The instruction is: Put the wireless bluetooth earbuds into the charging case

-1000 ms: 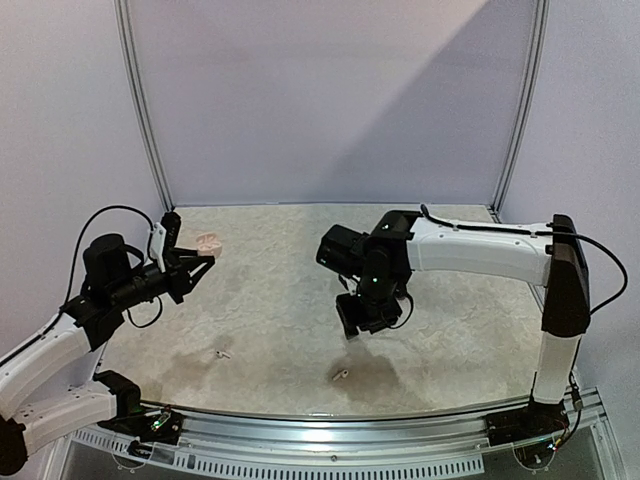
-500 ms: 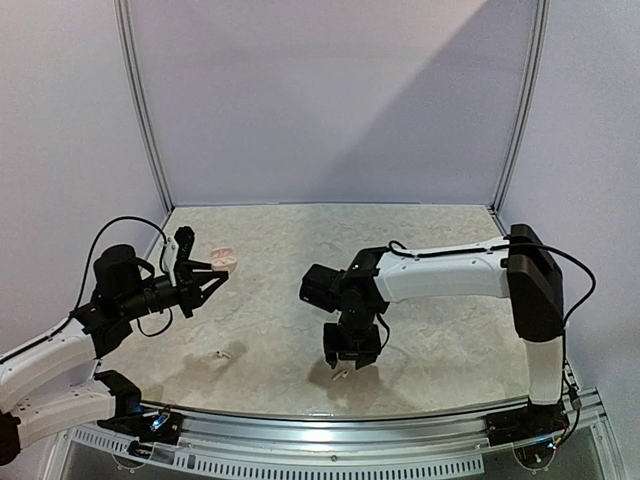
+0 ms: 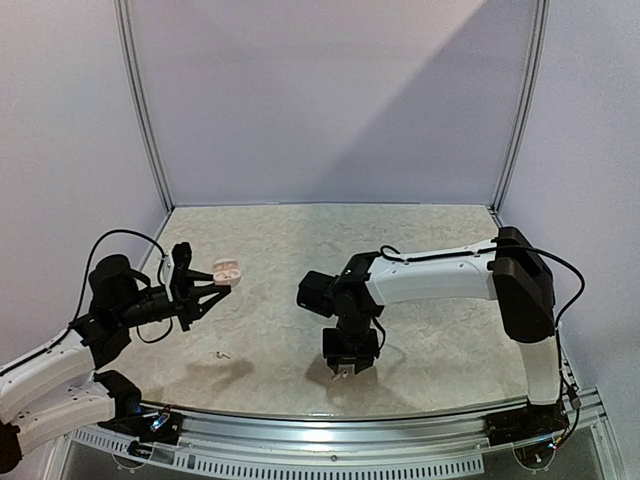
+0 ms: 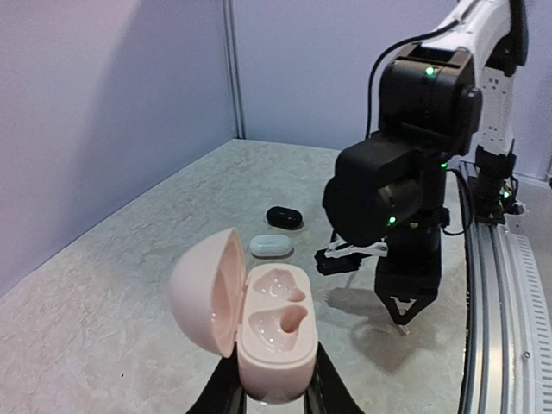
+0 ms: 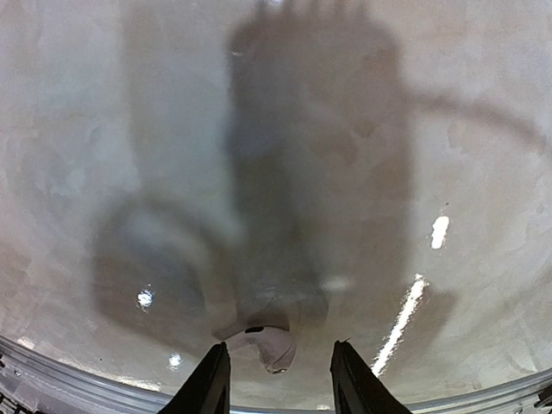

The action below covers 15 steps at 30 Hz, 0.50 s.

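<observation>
A pink charging case (image 4: 274, 336) (image 3: 228, 268) with its lid swung open to the left and both sockets empty is held above the table. My left gripper (image 4: 274, 392) (image 3: 212, 283) is shut on its base. My right gripper (image 5: 280, 379) (image 3: 343, 368) points straight down near the front edge. Its jaws stand open on either side of a pale earbud (image 5: 266, 345) lying on the table, with a gap on each side. Another small pale earbud (image 3: 222, 353) lies on the table at the front left.
A black closed case (image 4: 285, 216) and a white closed case (image 4: 271, 246) lie on the marbled table (image 3: 440, 340) beyond the pink one, next to the right arm (image 4: 405, 172). A metal rail (image 3: 330, 425) runs along the table's front edge. Walls enclose the back and sides.
The right arm swung toward the front edge and came down over the earbud, its jaws narrowing a little. The left arm carried the open pink case toward the middle.
</observation>
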{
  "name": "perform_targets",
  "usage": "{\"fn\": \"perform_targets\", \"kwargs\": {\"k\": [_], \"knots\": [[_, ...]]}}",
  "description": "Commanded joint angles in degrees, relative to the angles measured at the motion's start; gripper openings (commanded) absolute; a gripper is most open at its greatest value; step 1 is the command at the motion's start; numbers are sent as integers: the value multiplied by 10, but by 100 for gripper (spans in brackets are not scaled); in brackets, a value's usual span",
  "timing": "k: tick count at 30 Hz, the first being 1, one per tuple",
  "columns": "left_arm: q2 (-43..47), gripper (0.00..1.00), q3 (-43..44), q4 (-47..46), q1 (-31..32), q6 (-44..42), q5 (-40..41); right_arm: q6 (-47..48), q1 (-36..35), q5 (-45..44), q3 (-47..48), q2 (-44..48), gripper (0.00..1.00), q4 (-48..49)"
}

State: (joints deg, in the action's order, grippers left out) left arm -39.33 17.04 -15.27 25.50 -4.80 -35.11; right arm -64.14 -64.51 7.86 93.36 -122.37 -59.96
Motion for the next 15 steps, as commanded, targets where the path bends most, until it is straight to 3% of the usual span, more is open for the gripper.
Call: {"fn": "perform_targets", "kwargs": {"k": [1, 8, 15], "knots": [[16, 0, -11, -24, 8, -23, -83, 4, -2, -1, 8, -8, 40, -6], [13, 0, -13, -6, 9, -78, -208, 6, -2, -2, 2, -9, 38, -2], [19, 0, -3, 53, 14, -147, -232, 2, -3, -2, 1, -10, 37, -1]]}}
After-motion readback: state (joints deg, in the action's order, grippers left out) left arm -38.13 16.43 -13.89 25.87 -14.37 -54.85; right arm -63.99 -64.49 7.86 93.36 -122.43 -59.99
